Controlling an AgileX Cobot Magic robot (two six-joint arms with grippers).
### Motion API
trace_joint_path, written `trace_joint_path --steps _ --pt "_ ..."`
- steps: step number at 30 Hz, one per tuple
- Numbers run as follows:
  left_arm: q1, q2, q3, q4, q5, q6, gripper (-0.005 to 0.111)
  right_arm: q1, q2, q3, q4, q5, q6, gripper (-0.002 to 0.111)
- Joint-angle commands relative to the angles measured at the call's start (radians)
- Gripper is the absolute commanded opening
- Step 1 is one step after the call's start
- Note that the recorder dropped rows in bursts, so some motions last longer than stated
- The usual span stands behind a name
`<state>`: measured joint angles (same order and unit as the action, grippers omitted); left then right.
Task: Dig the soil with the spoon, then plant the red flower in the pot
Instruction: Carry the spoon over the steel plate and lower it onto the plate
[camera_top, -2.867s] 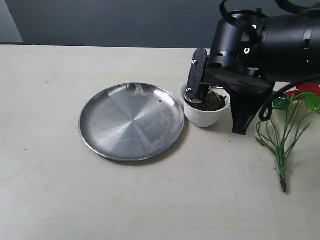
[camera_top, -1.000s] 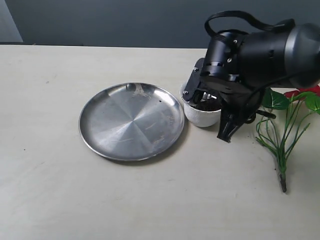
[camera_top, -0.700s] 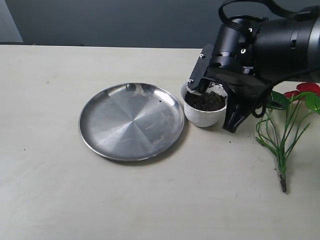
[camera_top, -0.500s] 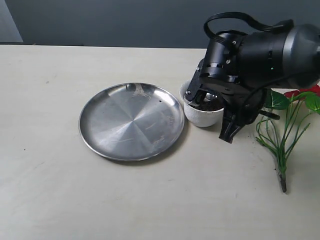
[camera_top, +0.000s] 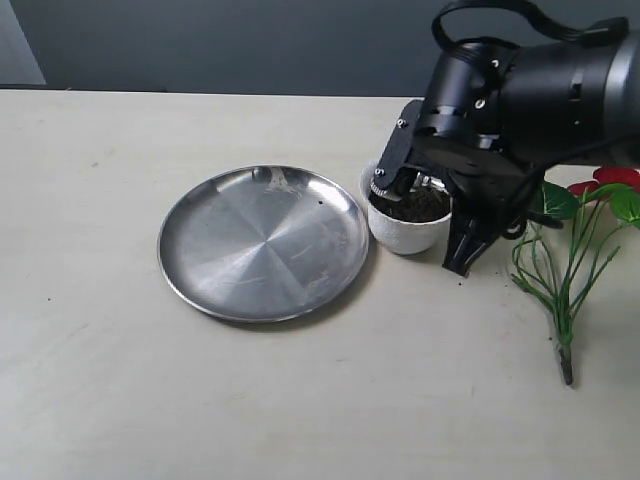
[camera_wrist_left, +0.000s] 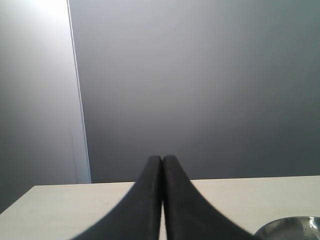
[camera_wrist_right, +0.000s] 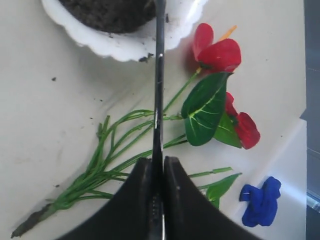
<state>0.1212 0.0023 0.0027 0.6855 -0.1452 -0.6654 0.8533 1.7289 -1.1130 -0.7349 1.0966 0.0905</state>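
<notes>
right pincer (camera_wrist_right: 156, 200) clamped on spoon (camera_wrist_right: 159, 90), spoon tip in pot (camera_wrist_right: 120, 42) soil (camera_wrist_right: 107, 12), red flower (camera_wrist_right: 220, 52) beside pincer on table (camera_wrist_right: 45, 125), left pincer (camera_wrist_left: 162, 165) closed empty

The pot (camera_top: 408, 232) is white with dark brown soil (camera_top: 418, 205). The red flower (camera_wrist_right: 220, 54) has green, pale-veined leaves; the plate (camera_top: 263, 241) is silver.

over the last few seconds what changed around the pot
The right gripper, shut on the spoon, kept rocking and twisting over the pot, working the soil; half a second ago it sat lower, now it is tilted back up. The pot, steel plate and red flower have not moved.
</notes>
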Motion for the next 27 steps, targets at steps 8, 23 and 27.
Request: trace_joint_path --steps 8,23,27 --pt "-0.004 -0.002 -0.003 -0.007 -0.005 -0.005 0.000 -0.005 -0.029 0.001 0.107 -0.052 -0.051 -0.001" --pt "-0.004 -0.002 -0.003 -0.007 -0.005 -0.005 0.000 -0.005 -0.058 -0.050 0.722 -0.571 -0.154 -0.001" --pt "-0.004 -0.002 -0.003 -0.007 -0.005 -0.005 0.000 -0.005 0.104 -0.186 0.722 -0.475 -0.154 -0.001"
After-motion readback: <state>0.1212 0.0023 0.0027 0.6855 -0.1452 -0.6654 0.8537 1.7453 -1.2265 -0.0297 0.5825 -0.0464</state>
